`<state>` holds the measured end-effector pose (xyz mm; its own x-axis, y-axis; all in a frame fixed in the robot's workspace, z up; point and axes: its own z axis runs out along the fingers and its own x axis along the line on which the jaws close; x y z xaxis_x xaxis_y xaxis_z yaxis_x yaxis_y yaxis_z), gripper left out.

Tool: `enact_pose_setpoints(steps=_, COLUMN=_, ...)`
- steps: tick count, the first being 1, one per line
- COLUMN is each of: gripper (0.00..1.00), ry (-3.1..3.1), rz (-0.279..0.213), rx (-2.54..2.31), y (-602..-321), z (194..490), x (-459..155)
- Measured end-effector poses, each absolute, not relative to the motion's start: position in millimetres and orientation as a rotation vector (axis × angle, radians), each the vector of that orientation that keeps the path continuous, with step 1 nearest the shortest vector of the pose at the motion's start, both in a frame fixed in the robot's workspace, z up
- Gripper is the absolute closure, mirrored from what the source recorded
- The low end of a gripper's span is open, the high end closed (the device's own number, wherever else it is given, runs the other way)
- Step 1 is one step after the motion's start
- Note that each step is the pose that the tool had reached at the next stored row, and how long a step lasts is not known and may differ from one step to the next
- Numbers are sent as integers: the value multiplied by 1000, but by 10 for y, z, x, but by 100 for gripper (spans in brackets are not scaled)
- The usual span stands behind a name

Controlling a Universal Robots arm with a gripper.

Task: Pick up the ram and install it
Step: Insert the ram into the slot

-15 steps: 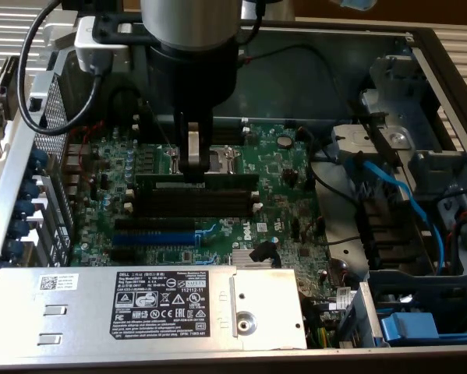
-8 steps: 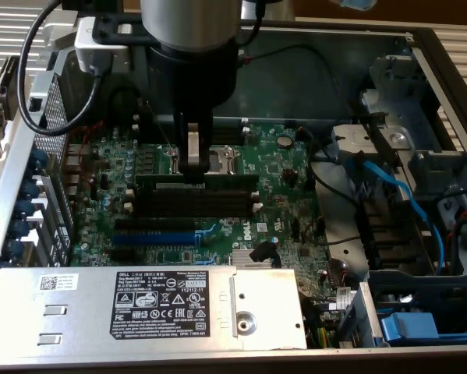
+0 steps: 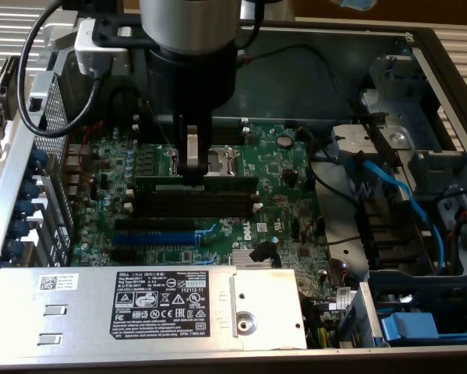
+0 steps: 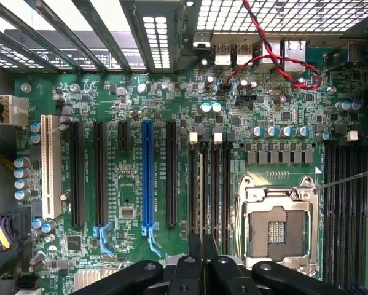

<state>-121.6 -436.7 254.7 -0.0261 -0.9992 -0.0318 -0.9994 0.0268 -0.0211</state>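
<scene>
Your gripper (image 3: pixel 191 175) is pinched nearly closed on the ram (image 3: pixel 225 185), which stands edgewise over the black memory slots (image 3: pixel 198 206). The CPU socket (image 3: pixel 221 160) crowds in just beside it. The fingers hide part of its top edge.

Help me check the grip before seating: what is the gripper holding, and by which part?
The gripper holds the ram, closed on the stick's upper long edge near its middle, right over the memory slots.

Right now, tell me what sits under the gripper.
Under the gripper the ram stands on edge along one of the black memory slots. The ram covers that slot's contacts and its own lower edge, so full seating cannot be told.
</scene>
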Motion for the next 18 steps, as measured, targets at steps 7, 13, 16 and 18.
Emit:
enact_pose_setpoints(steps=7, gripper=88, ry=2227, rz=10, rx=-2163, y=-4370, z=2525, x=-1218)
enact_pose_setpoints(steps=13, gripper=88, ry=2228, rz=11, rx=-2162, y=-4372, z=2505, x=-1221)
enact_pose_setpoints(steps=16, gripper=88, ry=2229, rz=10, rx=-2161, y=-4373, z=2495, x=-1226)
enact_pose_setpoints(steps=18, gripper=88, ry=2229, rz=10, rx=-2161, y=-4376, z=2488, x=-1227)
